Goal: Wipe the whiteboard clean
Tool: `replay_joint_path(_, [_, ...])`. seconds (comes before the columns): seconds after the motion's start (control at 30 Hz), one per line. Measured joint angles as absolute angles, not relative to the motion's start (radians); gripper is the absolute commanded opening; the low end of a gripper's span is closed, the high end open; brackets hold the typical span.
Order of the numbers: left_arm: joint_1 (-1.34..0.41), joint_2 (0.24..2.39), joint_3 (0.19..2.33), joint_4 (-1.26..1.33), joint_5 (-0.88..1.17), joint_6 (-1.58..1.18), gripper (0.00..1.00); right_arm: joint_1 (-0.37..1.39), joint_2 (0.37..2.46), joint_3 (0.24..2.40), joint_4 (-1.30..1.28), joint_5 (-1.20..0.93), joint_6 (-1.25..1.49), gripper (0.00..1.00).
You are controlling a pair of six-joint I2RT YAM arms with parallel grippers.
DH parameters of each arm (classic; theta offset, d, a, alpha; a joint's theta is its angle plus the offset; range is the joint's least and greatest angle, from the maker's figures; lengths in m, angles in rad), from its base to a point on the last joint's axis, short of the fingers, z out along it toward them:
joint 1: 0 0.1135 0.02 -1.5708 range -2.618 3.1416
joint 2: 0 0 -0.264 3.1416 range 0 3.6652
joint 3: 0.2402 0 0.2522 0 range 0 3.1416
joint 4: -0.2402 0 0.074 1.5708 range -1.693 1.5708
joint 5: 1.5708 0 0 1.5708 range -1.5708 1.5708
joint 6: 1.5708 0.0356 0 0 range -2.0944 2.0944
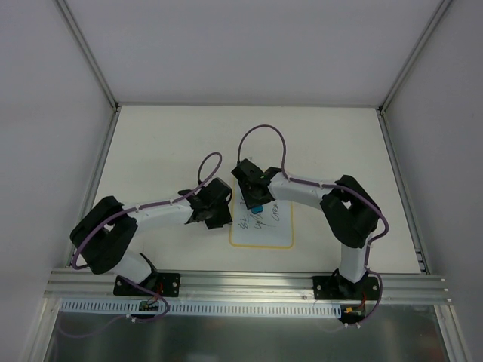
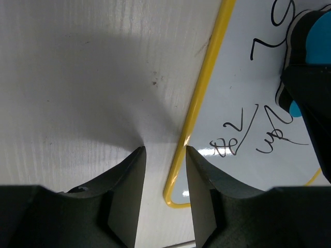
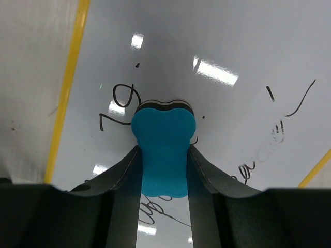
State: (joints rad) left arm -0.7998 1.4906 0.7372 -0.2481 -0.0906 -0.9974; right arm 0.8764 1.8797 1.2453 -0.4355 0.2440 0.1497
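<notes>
1. Right fingers first: they're clamped on a blue eraser, one finger on each side. The block has a thin white and dark layer on its underside, and it sticks out past the fingertips.
2. The right wrist view shows the eraser's front end down at the whiteboard, right beside a scribble that reads like "79". I can't tell whether it's actually pressing on the surface.
3. Left fingers are parted with a narrow gap and nothing between them. In the left wrist view one tip sits over the bare tabletop and the other is at the board's yellow rim, which runs up through the gap. Can't tell if they touch down.
4. The whiteboard lies flat on the tabletop, in the near middle, between the two arms, and closer to the right arm's base.
5. There's plenty of dark handwriting on it: loopy marks by the left edge in the left wrist view, plus more squiggles and a couple of strokes off to the right in the right wrist view.
6. From above, the eraser is over the board's upper left part, and the left fingers are just beside its left edge.
7. Ceiling lights reflect as bright patches on the glossy board.
</notes>
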Motion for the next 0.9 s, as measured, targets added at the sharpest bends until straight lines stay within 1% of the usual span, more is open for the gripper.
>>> replay_joint_path(0.23, [-0.820,1.499,0.740,-0.221,-0.098,-1.018,0.39,0.876,1.885,1.247,-0.430,0.250,0.178,0.09])
replay_joint_path(0.33, [-0.826,1.489,0.734,-0.223,-0.115,-1.022,0.35,0.870,1.885,1.247,-0.429,0.245,0.187,0.09])
replay_joint_path(0.37, [-0.827,1.483,0.728,-0.225,-0.118,-1.022,0.33,0.867,1.885,1.247,-0.427,0.245,0.191,0.09])
replay_joint_path(0.47, [-0.840,1.467,0.717,-0.239,-0.140,-1.015,0.20,0.853,1.885,1.247,-0.419,0.241,0.195,0.09])
replay_joint_path(0.5, [-0.849,1.465,0.716,-0.244,-0.143,-1.010,0.11,0.849,1.885,1.246,-0.417,0.239,0.195,0.09])
replay_joint_path(0.6, [-0.886,1.465,0.716,-0.249,-0.154,-0.999,0.00,0.840,1.885,1.246,-0.415,0.233,0.196,0.09])
replay_joint_path(0.9, [-0.951,1.447,0.697,-0.250,-0.200,-0.987,0.00,0.833,1.885,1.246,-0.415,0.219,0.196,0.09])
